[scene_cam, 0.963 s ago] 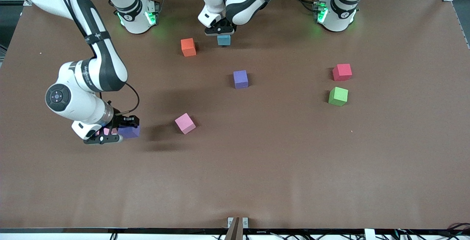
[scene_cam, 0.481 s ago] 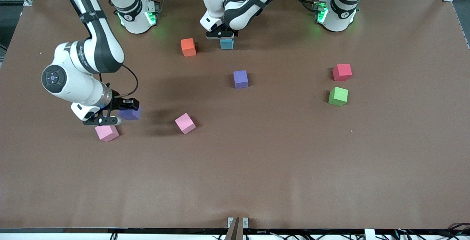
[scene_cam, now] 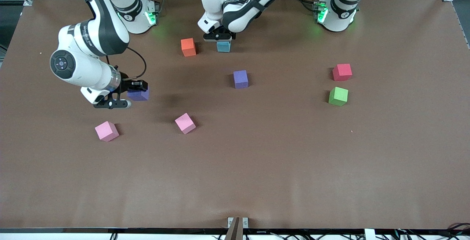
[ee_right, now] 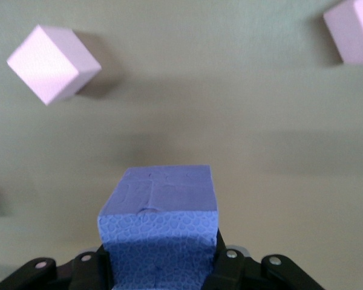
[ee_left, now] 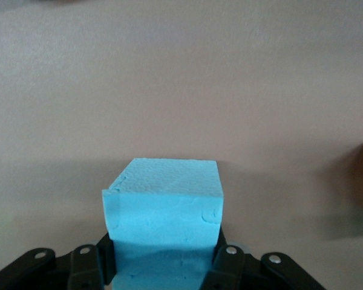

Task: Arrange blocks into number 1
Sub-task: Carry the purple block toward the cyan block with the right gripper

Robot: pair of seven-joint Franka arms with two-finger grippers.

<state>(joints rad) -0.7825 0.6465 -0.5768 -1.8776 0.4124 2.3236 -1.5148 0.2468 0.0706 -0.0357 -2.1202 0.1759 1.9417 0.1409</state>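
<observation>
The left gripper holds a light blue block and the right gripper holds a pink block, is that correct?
Not quite: the right gripper holds a purple block, as the right wrist view shows. The left gripper does hold a light blue block.

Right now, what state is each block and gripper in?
left gripper: shut on light blue block
right gripper: shut on purple block, lifted
second purple block: loose on table
orange block: loose
red block: loose
green block: loose
two pink blocks: loose
</observation>
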